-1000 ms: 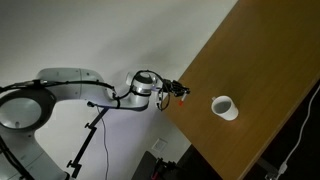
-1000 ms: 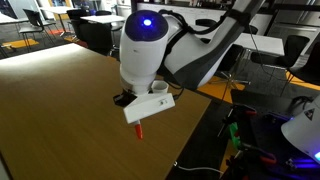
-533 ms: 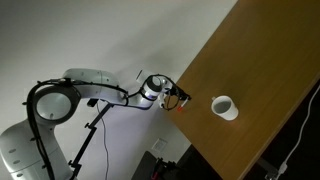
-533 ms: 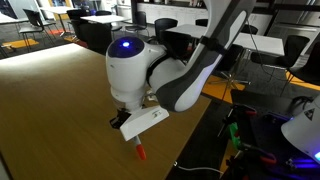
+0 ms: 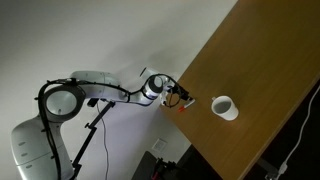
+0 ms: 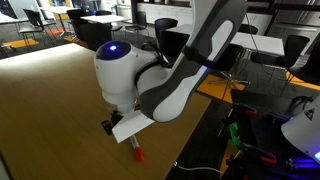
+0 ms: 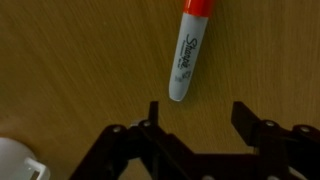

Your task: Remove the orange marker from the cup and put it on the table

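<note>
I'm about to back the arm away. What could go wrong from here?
The orange marker lies loose, outside the open jaws; being round, it might roll.
In an exterior view it sits near the edge of the table, so a roll could drop it.
The gripper hovers close; a careless retreat could nudge it.

Wrist view: slim orange-capped marker (image 7: 186, 55) clipped at top edge; small white round cup (image 7: 14, 163) cropped bottom-left, blurred.
</note>
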### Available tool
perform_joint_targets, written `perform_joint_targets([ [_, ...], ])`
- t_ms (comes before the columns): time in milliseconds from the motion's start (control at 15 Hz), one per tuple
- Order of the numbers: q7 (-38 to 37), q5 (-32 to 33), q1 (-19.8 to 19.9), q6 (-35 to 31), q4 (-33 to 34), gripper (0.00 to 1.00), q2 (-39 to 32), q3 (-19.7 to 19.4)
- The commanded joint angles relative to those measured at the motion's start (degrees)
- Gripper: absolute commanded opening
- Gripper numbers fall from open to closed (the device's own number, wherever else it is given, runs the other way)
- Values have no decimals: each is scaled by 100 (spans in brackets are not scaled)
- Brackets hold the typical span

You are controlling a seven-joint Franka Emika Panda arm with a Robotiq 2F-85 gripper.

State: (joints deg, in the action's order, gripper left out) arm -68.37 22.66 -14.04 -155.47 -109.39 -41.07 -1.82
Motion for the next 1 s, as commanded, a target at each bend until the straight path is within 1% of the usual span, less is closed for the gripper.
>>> perform_joint_targets([
  [0, 19, -240, -551, 82, -188, 100, 313, -510],
  [200, -210, -113, -931, -33, -397, 100, 597, -914],
  [400, -317, -41, -1122, -94, -554, 100, 867, -1131],
  [533, -328, -2, -1155, -144, -651, 100, 1019, -1170],
  [600, -229, -34, -1083, -248, -728, 100, 1101, -1098],
  [667, -157, -101, -1031, -28, -354, 100, 773, -1046],
  [933, -159, -95, -1024, -99, -505, 100, 925, -1040],
])
